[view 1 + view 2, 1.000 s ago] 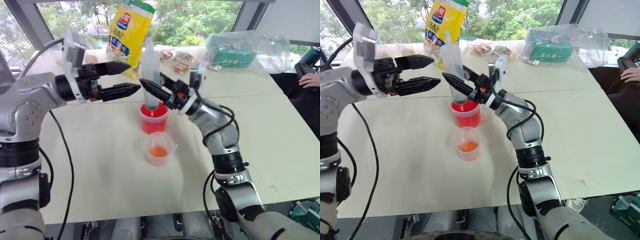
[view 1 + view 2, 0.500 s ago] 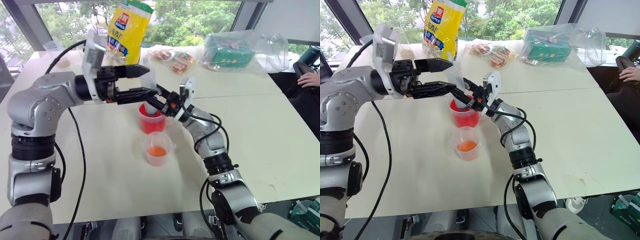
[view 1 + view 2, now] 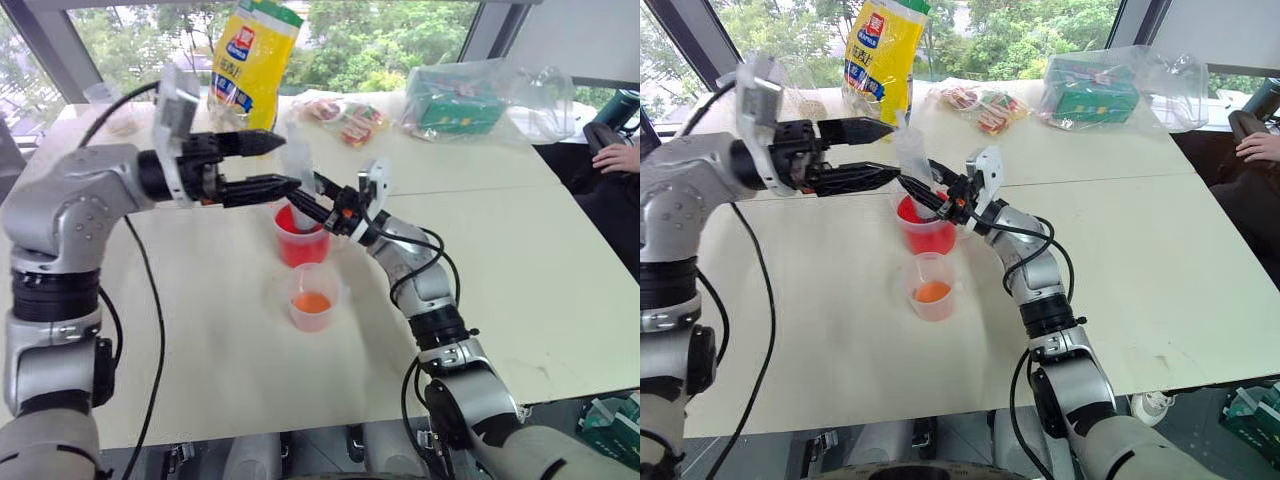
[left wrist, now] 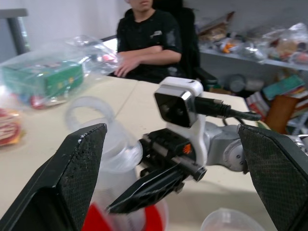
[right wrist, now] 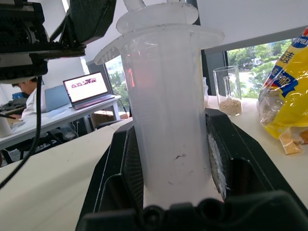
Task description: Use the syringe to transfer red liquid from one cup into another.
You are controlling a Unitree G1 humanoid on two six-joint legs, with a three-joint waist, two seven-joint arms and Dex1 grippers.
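Note:
The syringe (image 3: 297,166) stands slightly tilted with its lower end in the larger cup (image 3: 301,238) of red liquid (image 3: 926,214). My right gripper (image 3: 304,205) is shut on the clear barrel (image 5: 168,110), just above the cup's rim. My left gripper (image 3: 287,162) is open and level, its fingertips (image 4: 79,173) either side of the syringe's upper end (image 4: 103,139), not touching it. The smaller cup (image 3: 313,297), with shallow orange-red liquid, stands on the table just in front of the larger cup.
At the table's back are a yellow bag (image 3: 255,55), snack packets (image 3: 350,115) and a green box in clear plastic (image 3: 460,100). A clear cup with brown grains (image 5: 227,91) stands near the bag. A person's hand (image 3: 620,157) rests at the far right.
My right gripper has sunk with the syringe, lowering it deeper into the larger cup. The syringe's top now sits level with my left gripper's fingertips. The view has barely shifted.

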